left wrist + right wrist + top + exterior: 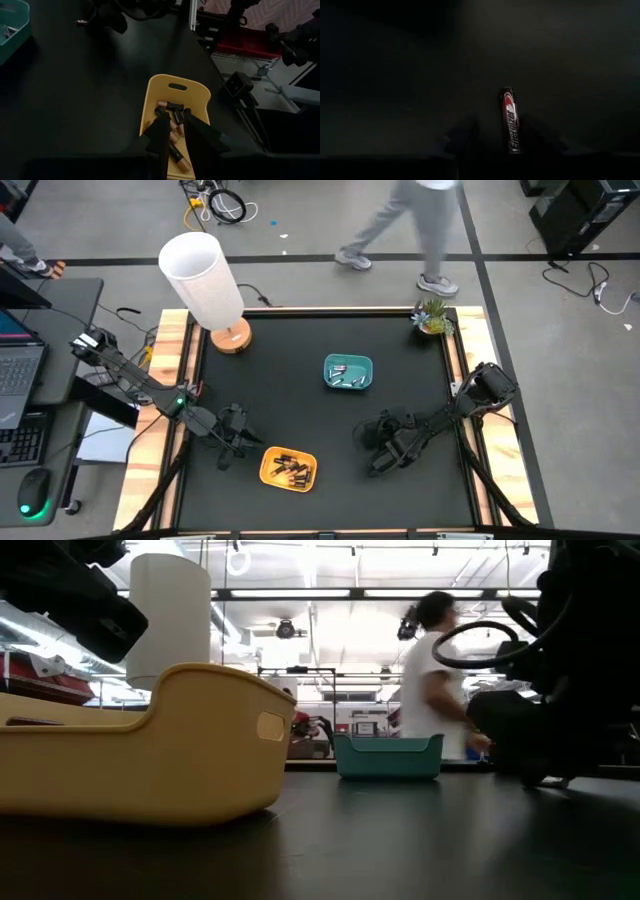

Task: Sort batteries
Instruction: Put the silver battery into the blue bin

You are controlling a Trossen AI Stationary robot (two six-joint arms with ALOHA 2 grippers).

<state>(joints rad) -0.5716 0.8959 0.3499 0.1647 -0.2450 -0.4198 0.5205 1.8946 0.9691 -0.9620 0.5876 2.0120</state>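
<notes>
Dark, copper-ended batteries (290, 470) lie in the yellow tray (268, 472), which also shows in the left wrist view as a yellow tray (150, 95). Silvery batteries (346, 377) lie in the teal tray (363, 363). My left gripper (232, 448) hovers just left of the yellow tray, open and holding nothing (176, 131). My right gripper (378, 458) is low over the table's right half. Its open fingers (502, 137) stand on either side of a black and red battery (510, 122) that lies lengthwise on the dark table.
A white lamp on a wooden base (205, 280) stands at the far left corner and a small potted plant (432, 317) at the far right corner. A person (420, 220) walks beyond the far edge. Bare black table (300, 400) lies between the trays.
</notes>
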